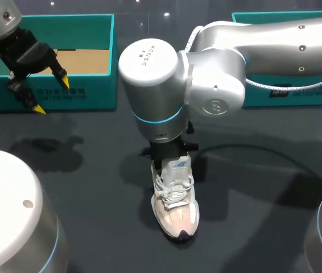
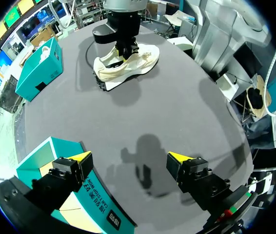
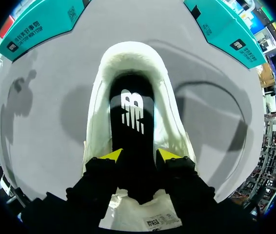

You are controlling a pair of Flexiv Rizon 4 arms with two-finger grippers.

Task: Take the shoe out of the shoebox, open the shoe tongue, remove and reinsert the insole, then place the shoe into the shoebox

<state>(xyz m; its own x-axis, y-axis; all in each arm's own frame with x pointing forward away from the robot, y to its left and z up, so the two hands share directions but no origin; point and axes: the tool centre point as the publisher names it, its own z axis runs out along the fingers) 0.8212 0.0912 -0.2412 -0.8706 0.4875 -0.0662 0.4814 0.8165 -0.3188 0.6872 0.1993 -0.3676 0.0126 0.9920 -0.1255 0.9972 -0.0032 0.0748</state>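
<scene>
Dark table (image 1: 93, 187) with the shoe (image 1: 175, 207) as the reference object, standing upright on its sole near the middle, outside either box.

**Right arm** (image 1: 263, 45): enters from the robot's right and hangs directly over the shoe's heel end. Its wrist hides the shoe opening from the head view, presumably so the tool can descend straight into the opening.

**Open shoebox** (image 1: 93, 85): beyond the shoe on the robot's left, well apart from it, with its brown floor showing. It probably waits there to receive the shoe at the end.

**Second teal box** (image 1: 320, 96): beyond the shoe on the robot's right.

**Left gripper** (image 1: 52, 95): hangs at the front wall of the open shoebox, far from the shoe. Its fingers are spread wide and hold nothing, so it is likely parked clear of the work.

**Insole** (image 3: 132, 126): black, lying along the shoe's interior from heel cup toward the toe.

**Tongue** (image 3: 143, 214): standing upright, leaning against the right gripper in the opening.

**Right gripper** (image 3: 139, 156): inside the shoe, its two yellow tips over opposite edges of the insole, partly open. This suggests the opening of the tongue is under way.
</scene>
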